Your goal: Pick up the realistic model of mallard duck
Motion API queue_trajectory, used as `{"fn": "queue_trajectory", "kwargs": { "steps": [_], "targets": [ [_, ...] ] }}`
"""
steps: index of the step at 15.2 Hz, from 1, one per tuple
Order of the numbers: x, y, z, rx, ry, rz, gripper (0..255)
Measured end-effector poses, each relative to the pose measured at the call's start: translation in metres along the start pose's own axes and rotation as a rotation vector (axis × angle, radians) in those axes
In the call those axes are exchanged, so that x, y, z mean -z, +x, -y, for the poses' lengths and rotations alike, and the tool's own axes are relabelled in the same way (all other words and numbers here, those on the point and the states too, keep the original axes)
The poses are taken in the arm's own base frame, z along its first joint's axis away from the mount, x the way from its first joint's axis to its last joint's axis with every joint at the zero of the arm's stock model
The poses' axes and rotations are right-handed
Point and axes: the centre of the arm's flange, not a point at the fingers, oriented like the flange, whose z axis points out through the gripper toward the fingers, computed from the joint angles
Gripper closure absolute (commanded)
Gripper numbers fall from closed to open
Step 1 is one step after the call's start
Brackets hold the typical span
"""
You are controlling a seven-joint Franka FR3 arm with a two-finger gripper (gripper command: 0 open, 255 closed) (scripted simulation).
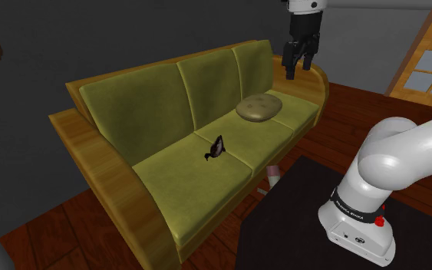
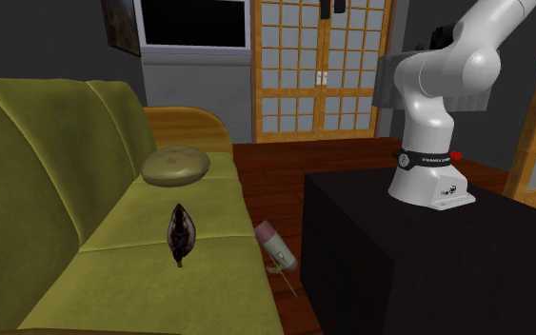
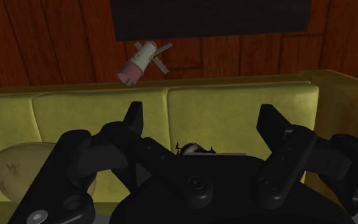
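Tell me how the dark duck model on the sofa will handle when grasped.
The duck looks small and slim, so probably light and stiff. It stands on a narrow edge on the cushioned sofa seat, so a nudge would likely tip it.

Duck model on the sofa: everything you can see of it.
The duck is small, dark brown-black with a faint sheen, narrow, tapering to a point at one end; finer parts are too small to tell. It rests on the olive sofa seat by a cushion seam, touching only the seat. The open gripper hangs well away.
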Motion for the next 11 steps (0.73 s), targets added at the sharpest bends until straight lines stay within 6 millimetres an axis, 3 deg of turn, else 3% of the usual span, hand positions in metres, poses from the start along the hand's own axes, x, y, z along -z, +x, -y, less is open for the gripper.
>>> {"fn": "queue_trajectory", "kwargs": {
  "steps": [4, 11],
  "targets": [
    [-0.017, 0.012, 0.016, -0.043, -0.007, 0.001, 0],
    [-0.085, 0.058, 0.063, -0.188, -0.028, 0.000, 0]
  ]
}}
